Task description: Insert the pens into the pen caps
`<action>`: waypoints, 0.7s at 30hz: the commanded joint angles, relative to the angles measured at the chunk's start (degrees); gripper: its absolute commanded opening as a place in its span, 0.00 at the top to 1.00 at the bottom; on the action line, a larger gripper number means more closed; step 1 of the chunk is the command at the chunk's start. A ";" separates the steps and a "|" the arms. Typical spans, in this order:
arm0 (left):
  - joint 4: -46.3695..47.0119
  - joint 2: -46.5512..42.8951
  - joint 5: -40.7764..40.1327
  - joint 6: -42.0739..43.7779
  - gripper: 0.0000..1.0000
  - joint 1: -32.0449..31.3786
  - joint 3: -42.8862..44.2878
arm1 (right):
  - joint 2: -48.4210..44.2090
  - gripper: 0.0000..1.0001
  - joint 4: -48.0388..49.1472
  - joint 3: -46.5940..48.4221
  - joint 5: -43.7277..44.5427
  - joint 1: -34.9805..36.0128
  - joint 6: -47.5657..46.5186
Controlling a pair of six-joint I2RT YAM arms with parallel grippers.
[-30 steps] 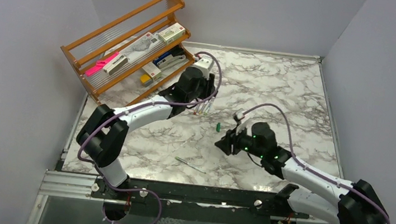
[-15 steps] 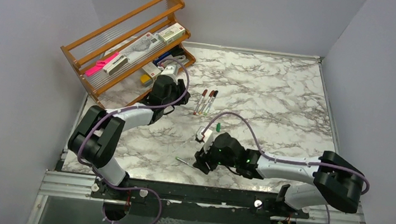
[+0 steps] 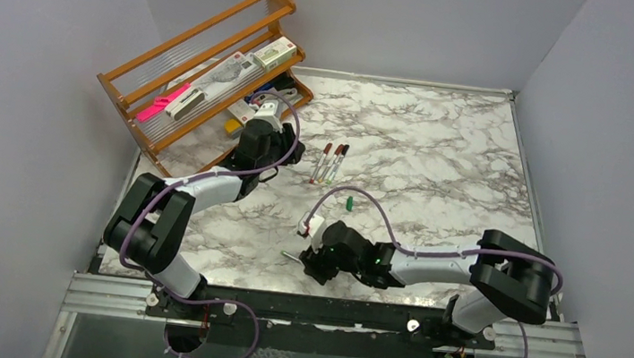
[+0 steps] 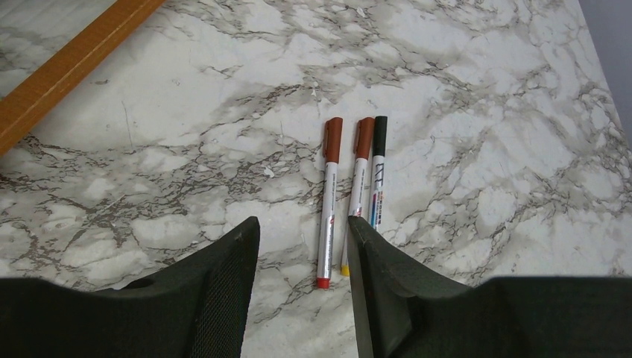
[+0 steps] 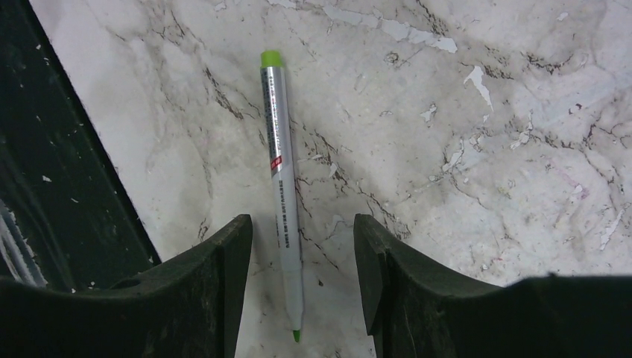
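Here the right claw (image 5: pixel 300 239) sits low over the bench (image 5: pixel 484 149) with its fingers apart, one on each side of the green pen (image 5: pixel 278 164), clamping nothing. The pen lies flat on the bench and runs lengthwise through the gap, a little nearer the left finger. Its small green tip points back toward the wrist, and its green butt end lies ahead of the fingertips. A dark rail (image 5: pixel 59 186) runs close along the left of this claw. In the top view the claw covers most of the pen, so only a short stub shows beyond the fingertips. The green cap (image 3: pixel 349 203) lies alone on the bench off to this claw's right, apart from it and from the pen. The left claw (image 4: pixel 300 239) also has its fingers apart and holds nothing. Straight ahead of it lie three capped pens (image 4: pixel 326 209), just beside one another and nearly parallel. Two wear red-brown caps (image 4: pixel 333 139) and the third a black cap (image 4: pixel 380 134), with every cap at the end far from the claw. The near ends of the two red-capped pens reach the mouth of the gap between the fingers. The fingers are raised well above bench level. A wooden rack (image 3: pixel 209 68) stands ahead and to the left of this claw.
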 commanded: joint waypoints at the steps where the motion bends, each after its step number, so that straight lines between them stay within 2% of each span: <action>1: 1.85 -1.67 1.81 0.28 0.52 0.47 -0.70 | 1.76 0.48 -1.30 1.42 4.83 1.41 0.50; 11: 2.47 -1.84 2.95 -0.15 0.51 0.72 -0.90 | 7.96 0.72 -8.77 6.60 14.93 6.47 -0.77; 16: 2.53 -2.04 3.40 -0.40 0.51 0.78 -0.90 | 6.65 0.98 -8.44 6.08 16.92 6.61 1.76; 21: 2.47 -2.28 7.11 -2.44 0.50 0.84 -0.02 | 3.17 0.99 -8.31 5.04 20.36 6.62 2.12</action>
